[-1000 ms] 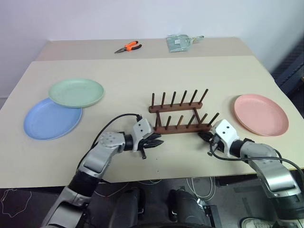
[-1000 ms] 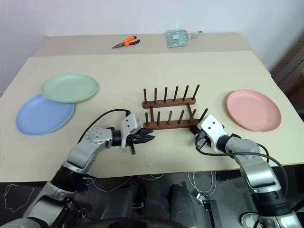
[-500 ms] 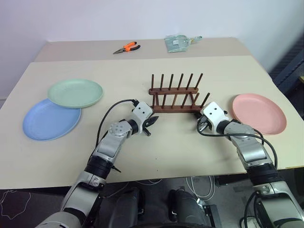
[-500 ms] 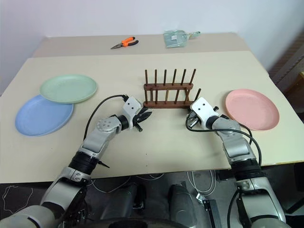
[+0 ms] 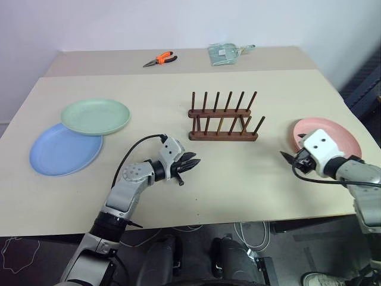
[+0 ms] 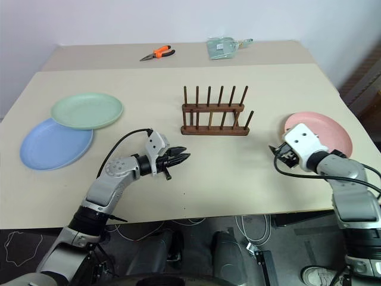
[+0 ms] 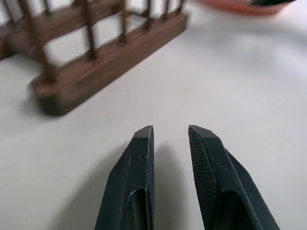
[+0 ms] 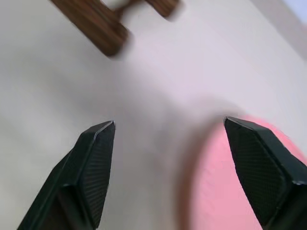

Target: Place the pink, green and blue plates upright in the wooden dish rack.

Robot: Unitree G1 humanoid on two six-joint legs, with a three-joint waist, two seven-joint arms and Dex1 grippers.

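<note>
The wooden dish rack (image 5: 223, 122) stands empty on its base at the table's middle. The pink plate (image 5: 340, 134) lies flat to its right. My right gripper (image 5: 287, 159) hovers at that plate's near-left rim, open wide; in the right wrist view one finger is over the pink plate (image 8: 216, 191) and the other over bare table. The green plate (image 5: 95, 115) lies at the left, overlapping the blue plate (image 5: 59, 152). My left gripper (image 5: 191, 164) hangs in front of the rack's left end (image 7: 96, 72), fingers (image 7: 139, 163) a narrow gap apart and holding nothing.
Orange pliers (image 5: 159, 58) and a clear packet (image 5: 225, 53) lie on the far table behind. A black cable (image 5: 134, 152) loops off my left wrist. The table's front edge (image 5: 238, 217) runs just below both grippers.
Both grippers have come away from the rack's ends. The right one swung right to the pink plate's rim and opened from shut. The left one drew back a little.
</note>
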